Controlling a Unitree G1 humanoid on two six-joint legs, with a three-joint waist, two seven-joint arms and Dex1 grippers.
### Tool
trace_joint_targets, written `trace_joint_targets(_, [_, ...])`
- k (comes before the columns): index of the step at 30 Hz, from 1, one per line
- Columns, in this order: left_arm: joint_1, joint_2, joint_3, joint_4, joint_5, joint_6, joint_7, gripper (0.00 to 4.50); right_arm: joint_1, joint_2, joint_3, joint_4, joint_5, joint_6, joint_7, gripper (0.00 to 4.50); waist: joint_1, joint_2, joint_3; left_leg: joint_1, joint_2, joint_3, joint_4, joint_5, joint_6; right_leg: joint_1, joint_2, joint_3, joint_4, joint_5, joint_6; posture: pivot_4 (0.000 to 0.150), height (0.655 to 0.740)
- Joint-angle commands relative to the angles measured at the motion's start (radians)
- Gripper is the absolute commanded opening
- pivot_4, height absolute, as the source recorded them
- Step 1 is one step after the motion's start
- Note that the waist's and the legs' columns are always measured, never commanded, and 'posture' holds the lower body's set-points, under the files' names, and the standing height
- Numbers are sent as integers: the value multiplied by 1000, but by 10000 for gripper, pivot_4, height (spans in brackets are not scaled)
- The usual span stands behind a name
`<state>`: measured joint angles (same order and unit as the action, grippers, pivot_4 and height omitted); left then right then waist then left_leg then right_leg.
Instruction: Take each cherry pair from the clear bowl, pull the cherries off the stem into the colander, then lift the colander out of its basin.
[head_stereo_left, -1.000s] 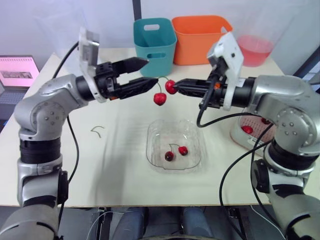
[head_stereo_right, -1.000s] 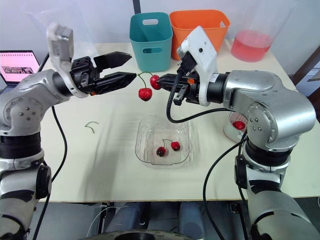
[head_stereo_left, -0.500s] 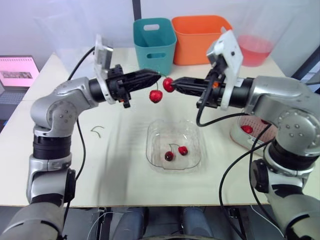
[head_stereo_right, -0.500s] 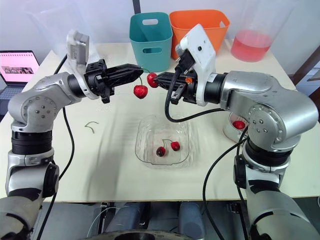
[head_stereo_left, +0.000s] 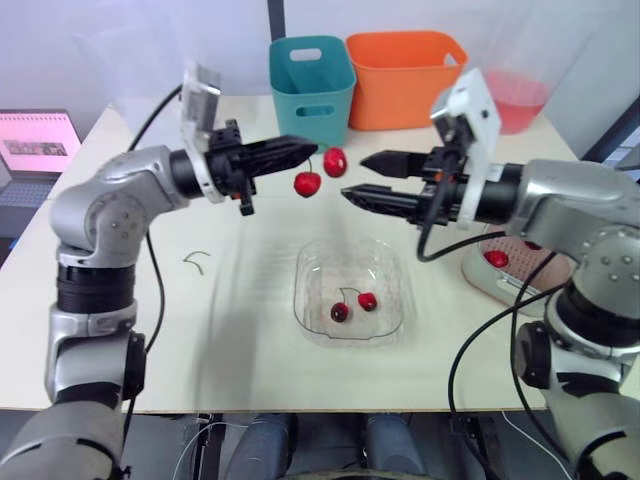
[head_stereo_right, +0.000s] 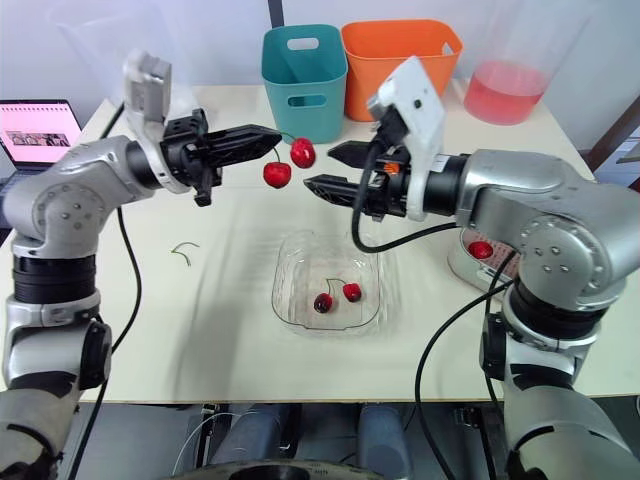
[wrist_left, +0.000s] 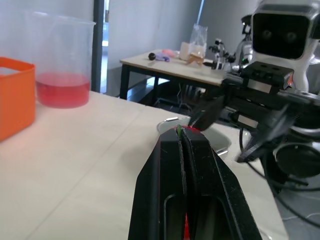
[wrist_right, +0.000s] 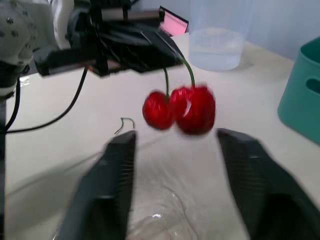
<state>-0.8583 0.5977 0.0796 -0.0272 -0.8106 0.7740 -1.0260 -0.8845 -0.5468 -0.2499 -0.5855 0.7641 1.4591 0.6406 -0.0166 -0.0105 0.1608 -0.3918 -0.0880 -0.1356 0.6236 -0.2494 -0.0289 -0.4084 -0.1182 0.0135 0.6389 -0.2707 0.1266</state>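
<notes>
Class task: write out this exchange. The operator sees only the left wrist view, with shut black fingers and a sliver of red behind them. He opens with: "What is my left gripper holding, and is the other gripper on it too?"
Observer: Your left gripper pinches the stem of a cherry pair. Both cherries hang from it in the air.
Operator: And the right one?
Observer: The right gripper is open beside the cherries and touches neither.
Operator: Is anything left in the bowl?
Observer: A second cherry pair lies in the clear bowl.
</notes>
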Motion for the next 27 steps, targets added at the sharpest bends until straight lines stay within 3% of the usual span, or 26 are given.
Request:
trace_joint_targets(1, [-70,38,-29,23,30,-31,-100,0,-14,-41,-79,44,68,-5,29,44141,2,0,0,0,0,0,0,-1,2,0,0,0,0,0,0,1500,7400])
trace_joint_targets(11, [-169,46,-124,118,114,-79,-288,0,-52,-41,1,193,131,-64,45,44141,-5,0,0,0,0,0,0,-1,2,0,1,0,0,0,0,1500,7400])
trace_joint_targets(27, [-184,-5,-116,121,137,-79,-289,0,-28,13,79,226,196,-134,9,44141,-3,0,0,0,0,0,1,-1,1,0,0,0,1,0,0,1500,7400])
